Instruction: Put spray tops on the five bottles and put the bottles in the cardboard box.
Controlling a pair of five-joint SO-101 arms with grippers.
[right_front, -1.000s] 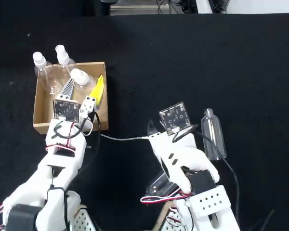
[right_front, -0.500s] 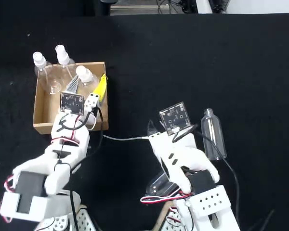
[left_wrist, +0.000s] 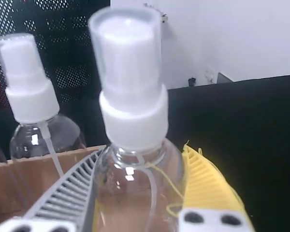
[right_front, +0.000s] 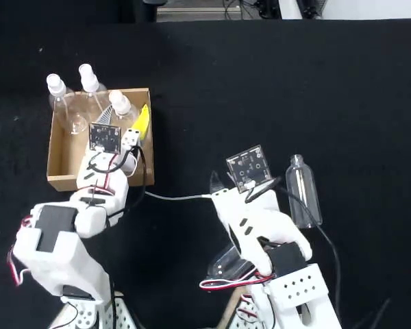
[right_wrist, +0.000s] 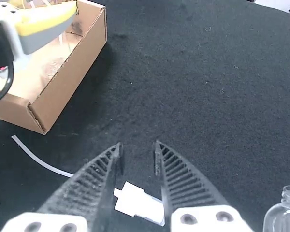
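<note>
Now the left gripper (left_wrist: 142, 152) has its grey and yellow fingers closed around a clear bottle (left_wrist: 133, 111) fitted with a white spray top. It holds the bottle upright at the 1 o'clock corner of the cardboard box (right_front: 58, 179). A second capped bottle (right_front: 57, 96) and a third capped bottle (right_front: 89, 81) stand along the box's 11 to 12 o'clock edge. The box sits toward 9 o'clock on the black counter (right_front: 260, 82).

The right gripper (right_wrist: 137, 152) hovers low, its fingers a narrow gap apart. A loose spray top (right_wrist: 135, 203) lies on the counter just below and between their tips, its thin tube (right_wrist: 38, 158) pointing toward the box. An uncapped bottle (right_front: 303, 188) lies flat at 3 o'clock from that arm.
</note>
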